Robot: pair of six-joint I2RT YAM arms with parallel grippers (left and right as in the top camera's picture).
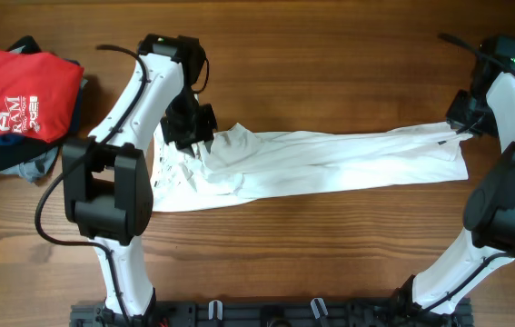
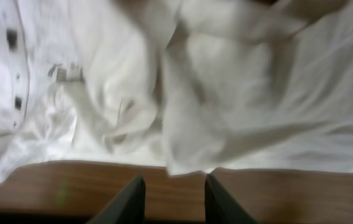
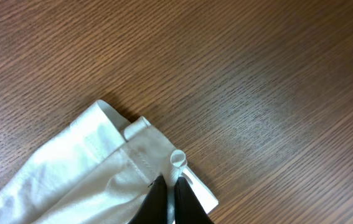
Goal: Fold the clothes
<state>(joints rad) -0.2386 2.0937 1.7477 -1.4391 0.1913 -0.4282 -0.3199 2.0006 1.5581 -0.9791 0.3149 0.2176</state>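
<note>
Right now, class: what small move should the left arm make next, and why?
Probably lower the left pincer onto the bunched end of the white garment and close: it hangs open and empty, while the right pincer already pinches the opposite hem.

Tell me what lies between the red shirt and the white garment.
Bare table wood, with the left arm above it; the overhead view shows this.
</note>
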